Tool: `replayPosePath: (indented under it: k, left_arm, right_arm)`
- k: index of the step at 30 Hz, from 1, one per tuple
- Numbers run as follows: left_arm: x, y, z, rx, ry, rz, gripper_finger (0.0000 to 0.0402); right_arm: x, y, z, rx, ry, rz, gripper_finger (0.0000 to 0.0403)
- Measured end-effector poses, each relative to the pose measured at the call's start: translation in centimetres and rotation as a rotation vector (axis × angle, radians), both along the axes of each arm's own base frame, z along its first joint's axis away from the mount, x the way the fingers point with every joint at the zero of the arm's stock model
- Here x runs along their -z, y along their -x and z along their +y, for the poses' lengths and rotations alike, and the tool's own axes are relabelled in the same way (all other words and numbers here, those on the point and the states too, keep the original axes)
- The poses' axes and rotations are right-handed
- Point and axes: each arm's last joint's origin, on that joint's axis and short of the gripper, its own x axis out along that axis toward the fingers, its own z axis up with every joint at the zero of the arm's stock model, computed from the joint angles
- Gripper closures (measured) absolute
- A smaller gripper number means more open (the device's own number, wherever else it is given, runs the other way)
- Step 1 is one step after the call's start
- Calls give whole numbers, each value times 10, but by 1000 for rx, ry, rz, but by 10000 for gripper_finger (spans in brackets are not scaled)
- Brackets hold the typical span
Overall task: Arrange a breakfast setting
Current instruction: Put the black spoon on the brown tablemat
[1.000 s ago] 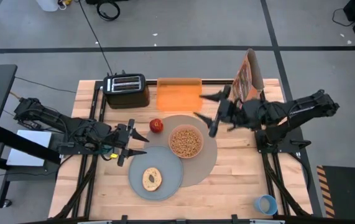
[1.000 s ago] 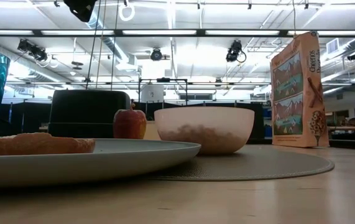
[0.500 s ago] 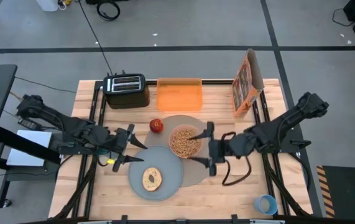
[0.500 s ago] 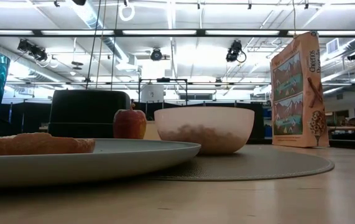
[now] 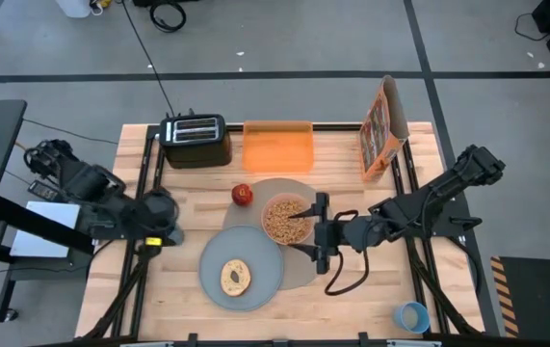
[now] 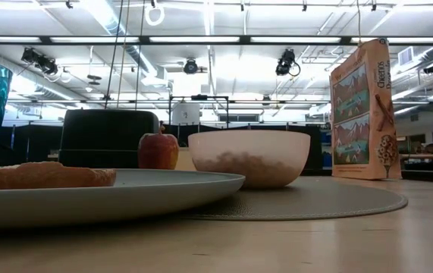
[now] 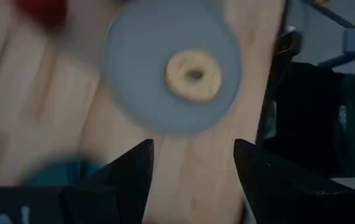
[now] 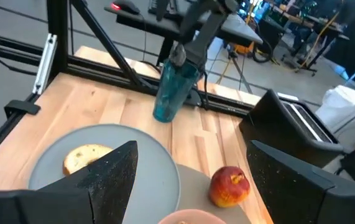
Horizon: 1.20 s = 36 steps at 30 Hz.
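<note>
The right gripper (image 5: pixel 303 231) hangs high over the taupe mat (image 5: pixel 279 185), its fingers spread wide and holding nothing, the tips pointing toward the robot's left at the near wall of the pale pink bowl (image 5: pixel 265 227), which sits on the mat with cereal in it. One finger lies toward the back of the bowl's right side and the other toward the front, so the bowl is just ahead of the open jaws rather than between them. Beyond it the red apple (image 5: pixel 243 195) rests at the mat's back-left edge, and the grey plate (image 5: pixel 260 258) with the bagel (image 5: pixel 235 278) overlaps the mat's front-left. The piece well apart from all this is the small blue cup (image 5: pixel 411 315), upright by the front right corner of the table (image 5: pixel 371 289): it lies behind and to the front of the right gripper, opposite to where the fingers point. That probably makes the right arm the one to fetch it, after swinging round. The left gripper (image 7: pixel 193 149) hangs at the table's left edge, open and empty, looking down on the plate, far from the cup. No spoon shows
</note>
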Motion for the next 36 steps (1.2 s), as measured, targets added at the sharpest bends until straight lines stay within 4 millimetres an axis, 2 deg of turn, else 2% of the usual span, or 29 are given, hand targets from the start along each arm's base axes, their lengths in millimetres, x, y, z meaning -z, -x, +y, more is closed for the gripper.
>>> replayPosePath:
  k: [6,11,16,20,24,29,36]
  left_arm:
    - [3,25,1,-255,196,247,171]
    - [18,35,-13,-431,339,448,171]
    - [35,46,-27,-557,390,554,171]
    - [46,61,-32,-616,393,546,171]
    - [48,76,-26,-631,361,490,171]
    - [50,78,-10,-708,259,481,171]
    - [53,78,-3,-751,279,502,171]
  right_arm:
    - [6,0,-6,23,-6,60,94]
    - [12,2,-9,18,51,127,94]
    - [19,6,-11,13,104,211,94]
    - [30,10,-13,12,141,281,94]
    - [46,14,-15,9,166,330,94]
    - [53,17,-16,17,172,369,94]
    - [53,17,-16,25,155,363,94]
